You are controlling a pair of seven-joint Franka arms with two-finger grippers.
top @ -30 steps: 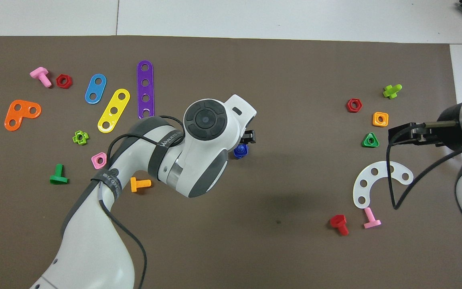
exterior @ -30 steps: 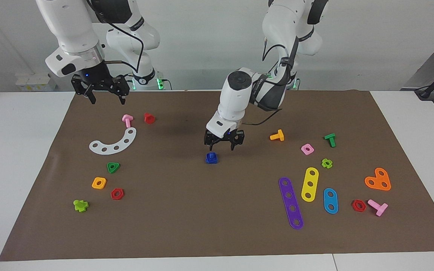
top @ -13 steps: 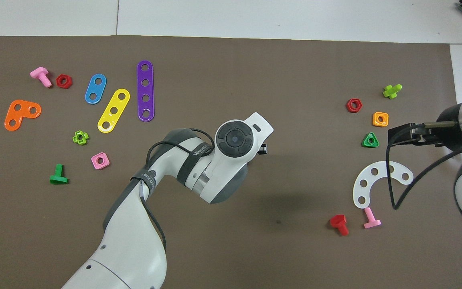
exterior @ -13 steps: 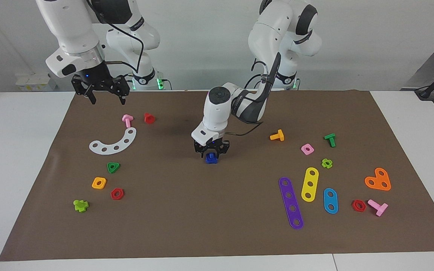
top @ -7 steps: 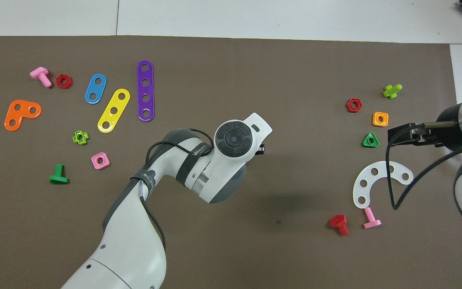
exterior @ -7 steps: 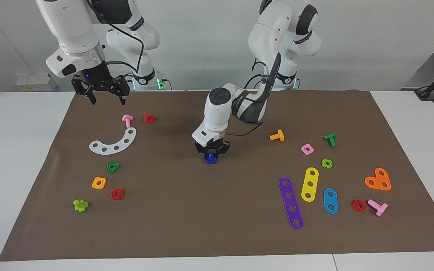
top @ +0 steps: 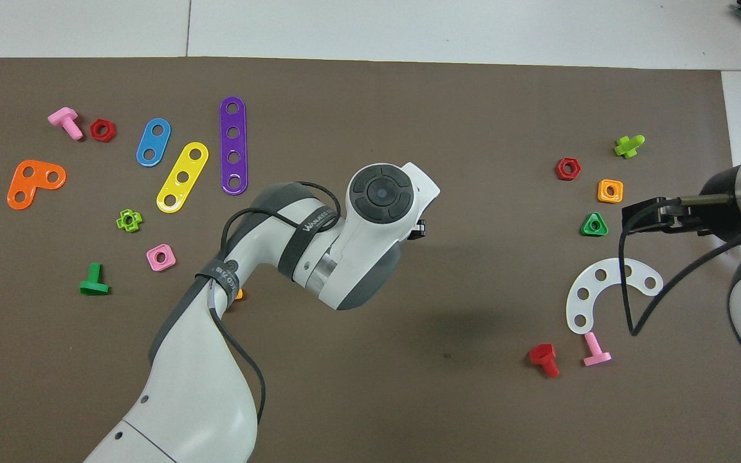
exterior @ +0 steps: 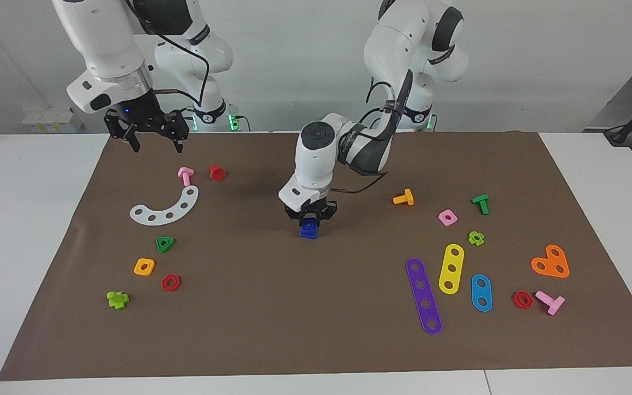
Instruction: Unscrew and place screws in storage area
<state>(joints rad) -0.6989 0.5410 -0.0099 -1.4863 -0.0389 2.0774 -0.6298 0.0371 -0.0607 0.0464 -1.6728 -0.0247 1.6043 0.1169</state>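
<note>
The left gripper [exterior: 310, 218] is clenched on the blue nut [exterior: 309, 224], apparently lifted slightly off the mat [exterior: 316, 329]. The right gripper [exterior: 154, 144] waits, released, above the mat's edge.

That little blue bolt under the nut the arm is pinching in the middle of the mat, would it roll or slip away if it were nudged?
Probably not roll: the blue bolt seems to stand on its flat head. It looks like stiff, light plastic, so the shut left gripper should lift its nut easily. Its smooth surface might slip sideways.
</note>
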